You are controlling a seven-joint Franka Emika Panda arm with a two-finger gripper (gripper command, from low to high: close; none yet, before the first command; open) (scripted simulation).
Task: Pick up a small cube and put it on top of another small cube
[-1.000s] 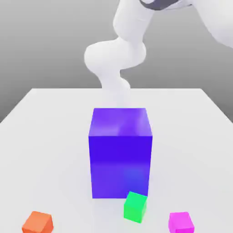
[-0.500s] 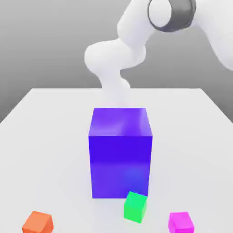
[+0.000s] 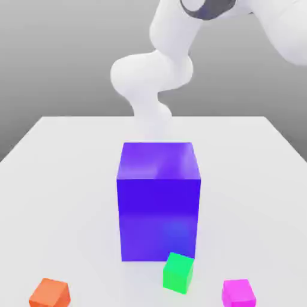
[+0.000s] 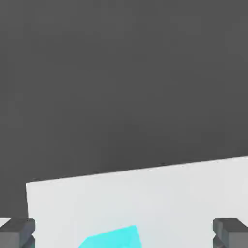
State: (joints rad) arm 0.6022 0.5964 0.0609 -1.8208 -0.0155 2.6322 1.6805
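The small magenta cube [image 3: 238,293] sits on the white table [image 3: 60,180] at the front, towards the exterior view's right. The small green cube [image 3: 178,273] rests just left of it, close in front of the big blue-violet block [image 3: 159,201], turned slightly. The white arm [image 3: 156,72] curls up behind the block, high above the table. In the hand view my gripper [image 4: 124,233] is open: its grey fingertips [image 4: 18,231] stand far apart with nothing between them, far from both cubes.
A small orange cube [image 3: 50,293] lies at the front on the exterior view's left. The tall blue-violet block stands mid-table between the arm's base and the small cubes. In the hand view a cyan block [image 4: 112,238] lies on the white table surface [image 4: 169,193].
The arm's upper links have shifted: the grey joint ring dipped into view half a second ago and has risen back towards the frame's top. None of the cubes has moved.
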